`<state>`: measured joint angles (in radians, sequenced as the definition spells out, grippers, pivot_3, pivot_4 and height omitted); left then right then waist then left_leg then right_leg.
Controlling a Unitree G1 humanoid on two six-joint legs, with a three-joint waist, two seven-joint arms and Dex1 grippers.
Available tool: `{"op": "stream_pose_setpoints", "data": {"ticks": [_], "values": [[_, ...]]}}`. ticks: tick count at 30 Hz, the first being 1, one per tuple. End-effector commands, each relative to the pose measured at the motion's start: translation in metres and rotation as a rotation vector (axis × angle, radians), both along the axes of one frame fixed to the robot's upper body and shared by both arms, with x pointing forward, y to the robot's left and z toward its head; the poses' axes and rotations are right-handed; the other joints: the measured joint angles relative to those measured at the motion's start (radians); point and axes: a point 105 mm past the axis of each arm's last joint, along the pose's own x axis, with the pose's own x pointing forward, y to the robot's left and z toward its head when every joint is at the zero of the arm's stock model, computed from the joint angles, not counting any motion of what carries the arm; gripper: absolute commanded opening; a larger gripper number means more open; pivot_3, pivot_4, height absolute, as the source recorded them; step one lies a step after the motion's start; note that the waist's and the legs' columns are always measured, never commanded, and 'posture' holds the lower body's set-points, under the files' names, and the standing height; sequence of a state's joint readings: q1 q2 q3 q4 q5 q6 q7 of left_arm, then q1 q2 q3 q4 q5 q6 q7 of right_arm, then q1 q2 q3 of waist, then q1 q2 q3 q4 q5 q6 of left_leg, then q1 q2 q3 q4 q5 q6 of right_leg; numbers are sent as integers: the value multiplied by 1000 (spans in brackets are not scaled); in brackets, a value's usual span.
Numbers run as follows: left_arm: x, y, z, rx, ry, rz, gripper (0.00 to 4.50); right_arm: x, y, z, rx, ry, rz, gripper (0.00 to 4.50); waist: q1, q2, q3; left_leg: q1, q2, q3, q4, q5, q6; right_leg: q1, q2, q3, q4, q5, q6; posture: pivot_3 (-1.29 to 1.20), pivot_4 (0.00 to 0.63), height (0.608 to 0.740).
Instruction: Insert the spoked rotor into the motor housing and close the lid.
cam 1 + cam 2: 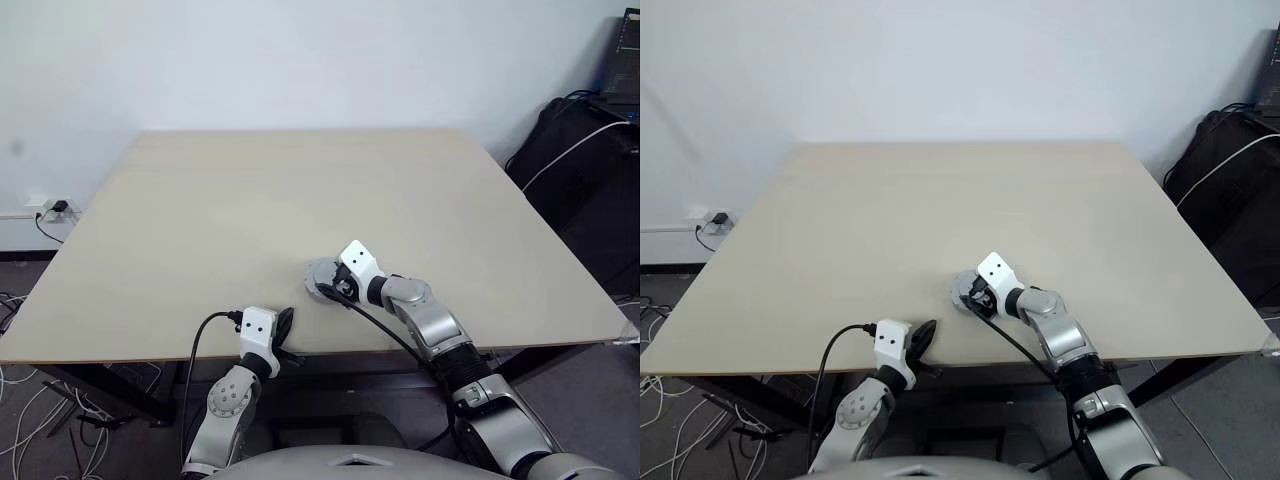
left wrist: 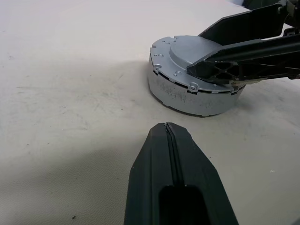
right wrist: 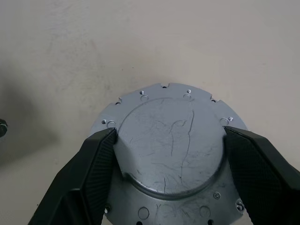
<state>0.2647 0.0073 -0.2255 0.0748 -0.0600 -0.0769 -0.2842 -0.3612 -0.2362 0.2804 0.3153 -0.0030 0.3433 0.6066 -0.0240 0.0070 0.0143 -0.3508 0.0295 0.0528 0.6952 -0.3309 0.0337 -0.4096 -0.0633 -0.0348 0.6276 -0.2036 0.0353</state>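
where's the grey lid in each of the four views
Left eye view: the lid lies near the table's front edge, right of centre, at the right gripper.
Right eye view: same spot, front right of centre.
Left wrist view: upper right, beyond the shut left gripper.
Right wrist view: centre, between two black fingers.
Shared landmark: the right gripper.

A pale wooden table (image 1: 300, 200) on dark legs stands against a plain white wall (image 1: 300, 60). On the left, a wall socket (image 1: 50, 208) with a plug, and loose cables (image 1: 30, 420) on grey floor. On the right, black bags (image 1: 590, 180) with a white cable
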Motion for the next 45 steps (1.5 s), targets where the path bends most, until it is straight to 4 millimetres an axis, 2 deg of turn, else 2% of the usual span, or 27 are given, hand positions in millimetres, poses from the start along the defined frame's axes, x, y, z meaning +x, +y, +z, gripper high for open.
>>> {"op": "stream_pose_setpoints", "data": {"ticks": [1,8,19,23,27,33,39,45], "values": [[4,-3,10,-13,-49,-2,0,1,-6,-4,-6,56,-32,3278,0,0,0,0,0,0,0,0,0,0,0,0,0,0,0,0,0,740],[3,-3,12,-11,-50,-3,0,-2,-7,-10,-21,117,-42,3278,1,1,-1,1,0,0,0,0,0,0,0,0,0,0,0,0,0,740],[4,-3,13,-7,-50,-9,0,-3,-8,-10,-65,37,11,3278,1,2,-2,1,0,0,0,0,0,1,0,0,0,-1,2,0,0,740],[4,-3,12,-6,-50,-10,0,-2,-6,-9,36,128,-65,3278,1,2,-2,1,0,0,0,0,0,1,0,0,0,-1,2,0,0,740],[3,-3,12,-6,-49,-8,0,-1,-10,-14,37,195,-129,3278,1,2,-2,1,0,0,0,0,0,1,0,0,0,-1,2,0,0,740],[3,-2,12,-5,-50,-2,0,-2,-10,-15,-44,133,-65,3278,1,2,-3,5,0,0,0,0,0,0,-1,0,0,-2,2,0,0,740],[3,-2,13,-6,-51,-1,0,0,-10,-12,-85,36,-12,3278,1,2,-2,2,0,0,-1,0,0,1,-1,0,0,-2,2,0,0,740],[3,-2,14,-6,-51,-1,0,2,-12,-13,-91,16,-35,3278,0,2,-2,2,0,0,-1,0,0,1,-1,0,0,-2,2,0,0,740]]}}
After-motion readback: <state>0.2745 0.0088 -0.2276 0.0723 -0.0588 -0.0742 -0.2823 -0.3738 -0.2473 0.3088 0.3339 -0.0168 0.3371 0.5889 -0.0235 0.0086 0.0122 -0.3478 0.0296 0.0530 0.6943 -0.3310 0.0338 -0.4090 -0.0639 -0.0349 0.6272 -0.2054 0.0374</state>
